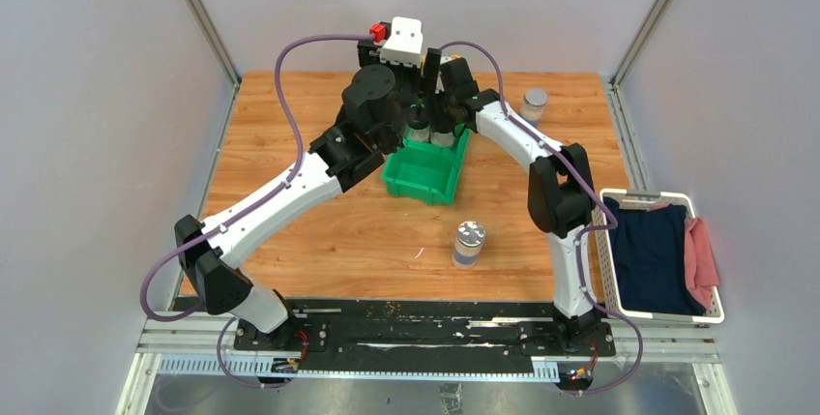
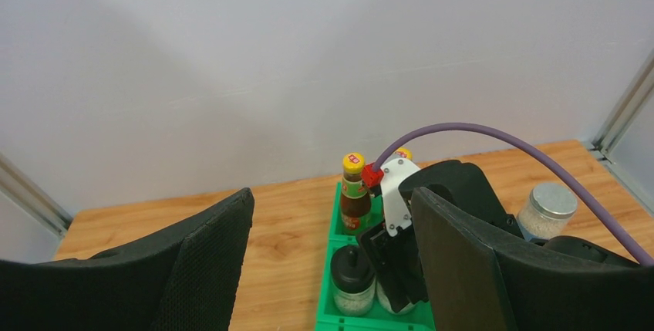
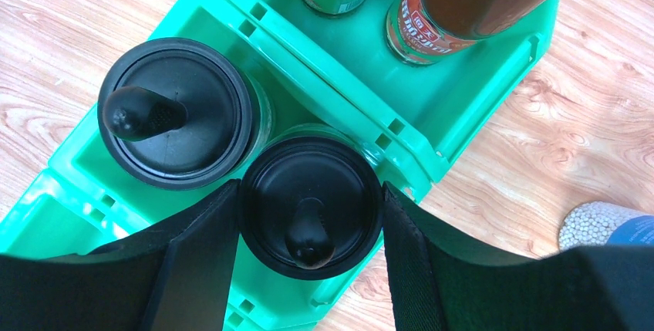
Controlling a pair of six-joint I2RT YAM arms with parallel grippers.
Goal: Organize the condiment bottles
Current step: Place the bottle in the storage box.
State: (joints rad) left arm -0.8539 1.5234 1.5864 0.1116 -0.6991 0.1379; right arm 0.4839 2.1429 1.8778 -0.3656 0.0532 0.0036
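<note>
**A:** What could go wrong from here?

**B:** The right gripper is closed on the cap of a black-capped shaker that stands in the middle compartment of the green bin. The second shaker sits just left of its fingers, so close I can't tell whether the two touch. I judge that spreading or pulling away crooked could knock that neighbour or tip the gripped one.

**A:** And the left gripper?

**B:** Wide apart, holding nothing, with the bin well below it.

**A:** Any writing?

**B:** The sauce bottles, ahead of the right gripper, carry red-and-green labels with a small boxed logo I can't read. The near jar, just to its right on the table, shows blue label but no legible text. The far jar stands well behind it.
</note>
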